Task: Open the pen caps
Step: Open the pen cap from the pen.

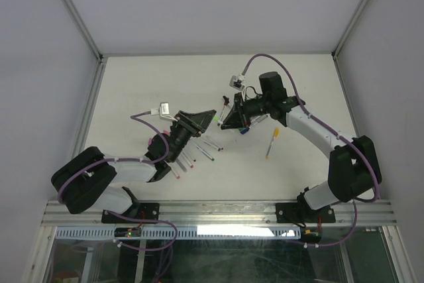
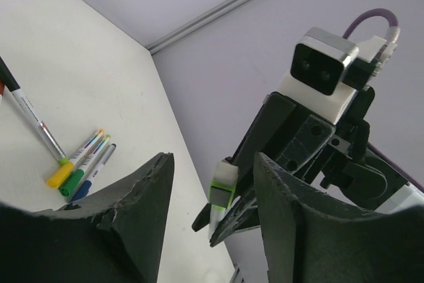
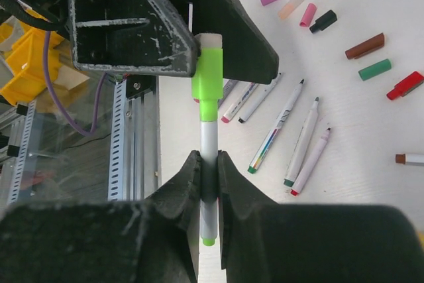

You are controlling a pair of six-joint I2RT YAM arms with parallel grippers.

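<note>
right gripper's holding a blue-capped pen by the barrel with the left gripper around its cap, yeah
Not quite: the cap is green, not blue. The right wrist view shows the right gripper shut on the barrel of the pen, with the left gripper around its cap.

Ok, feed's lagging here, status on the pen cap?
Right gripper shut on green pen. Left gripper open, straddling its green cap, not yet off. Nothing blocking.
</note>
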